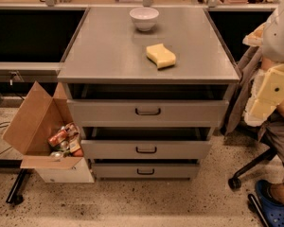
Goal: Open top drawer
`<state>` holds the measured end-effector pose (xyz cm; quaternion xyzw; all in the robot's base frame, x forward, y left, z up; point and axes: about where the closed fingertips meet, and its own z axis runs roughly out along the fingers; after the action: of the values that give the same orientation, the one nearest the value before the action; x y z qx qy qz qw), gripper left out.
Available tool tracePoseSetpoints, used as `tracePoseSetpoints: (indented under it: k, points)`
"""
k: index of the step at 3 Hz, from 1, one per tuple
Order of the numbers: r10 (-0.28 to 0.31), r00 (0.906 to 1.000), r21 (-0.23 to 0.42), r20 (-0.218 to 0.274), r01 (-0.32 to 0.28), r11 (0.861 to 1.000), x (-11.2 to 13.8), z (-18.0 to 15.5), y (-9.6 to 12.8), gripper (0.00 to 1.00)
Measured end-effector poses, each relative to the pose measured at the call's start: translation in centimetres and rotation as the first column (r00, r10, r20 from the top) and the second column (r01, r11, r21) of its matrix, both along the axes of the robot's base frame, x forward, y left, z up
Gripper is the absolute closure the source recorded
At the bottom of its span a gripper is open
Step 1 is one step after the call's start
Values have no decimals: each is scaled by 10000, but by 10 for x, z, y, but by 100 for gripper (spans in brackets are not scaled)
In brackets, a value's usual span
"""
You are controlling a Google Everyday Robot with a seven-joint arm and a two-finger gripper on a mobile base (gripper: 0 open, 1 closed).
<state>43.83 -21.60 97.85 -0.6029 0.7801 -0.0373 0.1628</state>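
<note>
Because the loop handle (pixel 147 111) is small and the hand (pixel 269 97) is held well apart from it at the right edge of view, a miss or slip-off is judged possible on approach; the middle drawer (pixel 180 150) could be hooked instead. Directly beneath the counter (pixel 99 51) the top drawer (pixel 109 112) is found. Nothing is seen held or touched by the hand; its fingers are wide apart.

The one camera looked down on the desk (pixel 109 56) from its front, fairly near; the gripper (pixel 269 97) was at the right edge.
</note>
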Motion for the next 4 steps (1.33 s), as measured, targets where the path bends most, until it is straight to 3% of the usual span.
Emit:
tracePoseSetpoints:
  k: [1,2,4]
  points:
    - [129,9999,-98,0,-129,9999,0,-4,1,0]
    - [854,9963,-654,-48,-855,9942,2,-28,9,0]
    - [1973,9747,-1707,-1048,-2130,9620,22,-140,19,0]
